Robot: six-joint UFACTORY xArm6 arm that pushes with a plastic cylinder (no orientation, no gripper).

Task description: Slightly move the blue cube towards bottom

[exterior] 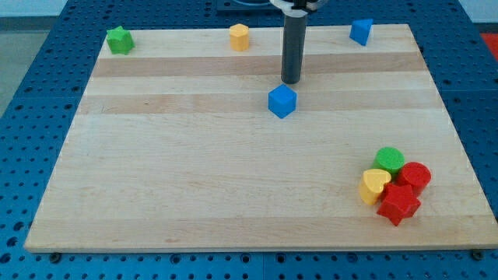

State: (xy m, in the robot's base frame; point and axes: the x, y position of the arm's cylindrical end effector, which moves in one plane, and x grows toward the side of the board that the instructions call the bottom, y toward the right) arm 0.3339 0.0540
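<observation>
The blue cube (282, 101) sits on the wooden board (194, 179) a little above and right of its middle. My tip (290, 81) is the lower end of a dark upright rod. It stands just above the cube towards the view's top, slightly to the cube's right, very close to it. I cannot tell whether it touches the cube.
A second blue block (360, 31) lies at the top right edge. A yellow block (239, 36) is at top centre, a green star-like block (119, 40) at top left. At bottom right cluster a green cylinder (389, 160), red cylinder (415, 176), yellow heart (373, 186) and red star (399, 204).
</observation>
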